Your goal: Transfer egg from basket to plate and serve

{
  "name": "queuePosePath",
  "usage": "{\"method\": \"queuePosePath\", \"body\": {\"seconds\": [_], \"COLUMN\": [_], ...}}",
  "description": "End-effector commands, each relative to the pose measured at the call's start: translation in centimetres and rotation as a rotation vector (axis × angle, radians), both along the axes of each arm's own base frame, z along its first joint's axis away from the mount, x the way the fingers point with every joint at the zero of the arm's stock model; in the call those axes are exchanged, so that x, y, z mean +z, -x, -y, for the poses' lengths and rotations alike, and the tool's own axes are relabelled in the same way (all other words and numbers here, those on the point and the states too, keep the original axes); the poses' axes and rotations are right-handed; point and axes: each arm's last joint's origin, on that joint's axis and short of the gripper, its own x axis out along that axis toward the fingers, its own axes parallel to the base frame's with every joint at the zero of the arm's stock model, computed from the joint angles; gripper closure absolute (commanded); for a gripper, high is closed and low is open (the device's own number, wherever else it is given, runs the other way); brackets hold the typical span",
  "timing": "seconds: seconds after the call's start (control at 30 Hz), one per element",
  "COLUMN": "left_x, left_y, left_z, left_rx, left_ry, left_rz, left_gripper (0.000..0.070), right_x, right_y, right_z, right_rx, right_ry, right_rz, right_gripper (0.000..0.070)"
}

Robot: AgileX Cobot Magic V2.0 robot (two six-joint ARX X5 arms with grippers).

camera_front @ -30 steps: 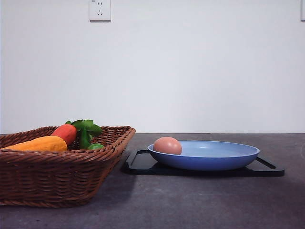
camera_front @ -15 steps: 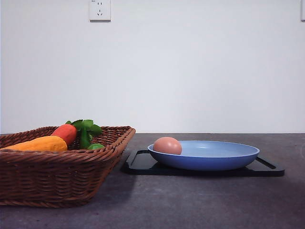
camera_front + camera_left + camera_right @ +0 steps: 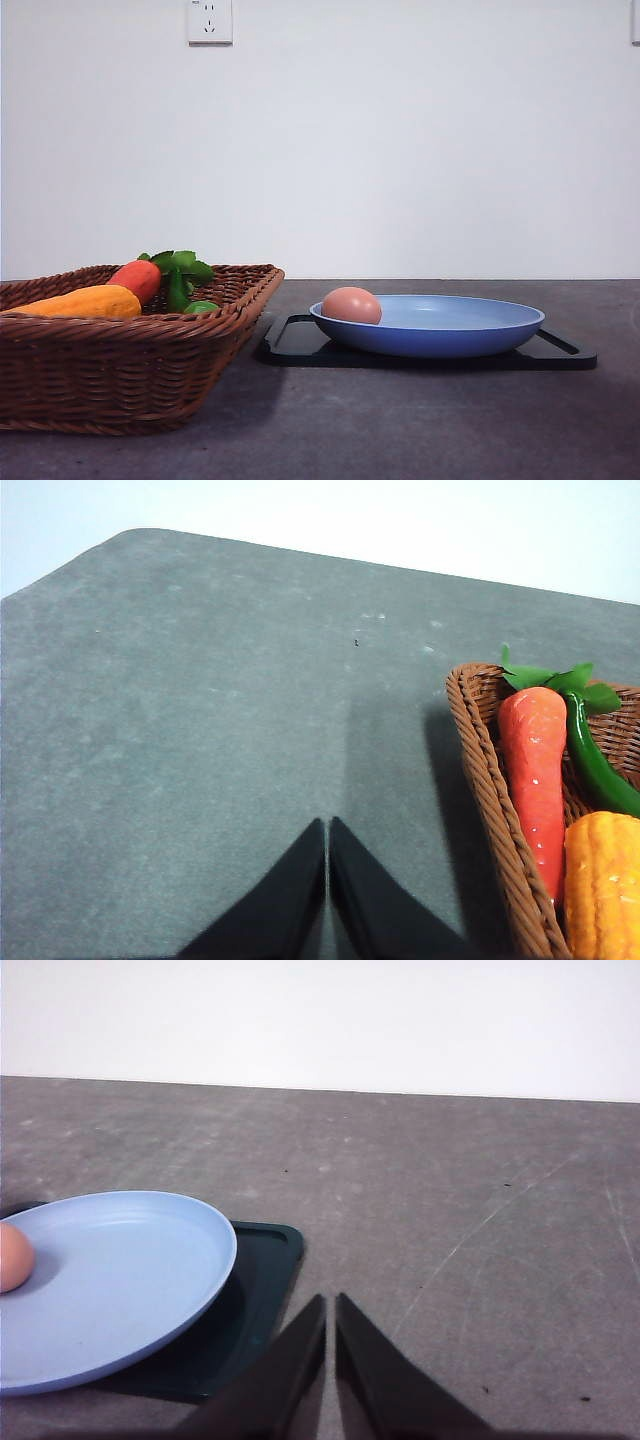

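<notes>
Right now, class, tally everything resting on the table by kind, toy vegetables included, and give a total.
Egg: 1
Plate: 1
Tray: 1
Basket: 1
Toy vegetables: 4 (carrot, yellow corn, green pepper, round green one)
Total: 8

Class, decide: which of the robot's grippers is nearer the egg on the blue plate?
Right. The right gripper hangs beside the plate holding the egg; the left gripper sits beyond the basket.
</notes>
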Motion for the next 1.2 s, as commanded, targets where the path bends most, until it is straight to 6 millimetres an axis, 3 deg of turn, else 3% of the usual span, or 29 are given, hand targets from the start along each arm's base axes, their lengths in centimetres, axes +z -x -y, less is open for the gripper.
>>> {"method": "queuePosePath", "body": {"seconds": [0.0, 1.17], "left_x": [-0.65, -0.65], "left_y": [-0.06, -0.06], "left_z": [-0.01, -0.01], "left_rx": [0.002, 0.002], "left_ry": [0.002, 0.002], "left_rz": [-0.023, -0.023], "left_gripper": [0.0700, 0.0700], "right_x": [-0.11, -0.11], "right_y": [-0.04, -0.04], "right_z": [-0.01, -0.01], "right_rx": [-0.001, -0.001], "right_ry": [0.004, 0.004], "right_rz": [0.004, 0.004], "right_gripper": [0.0700, 0.0700]}}
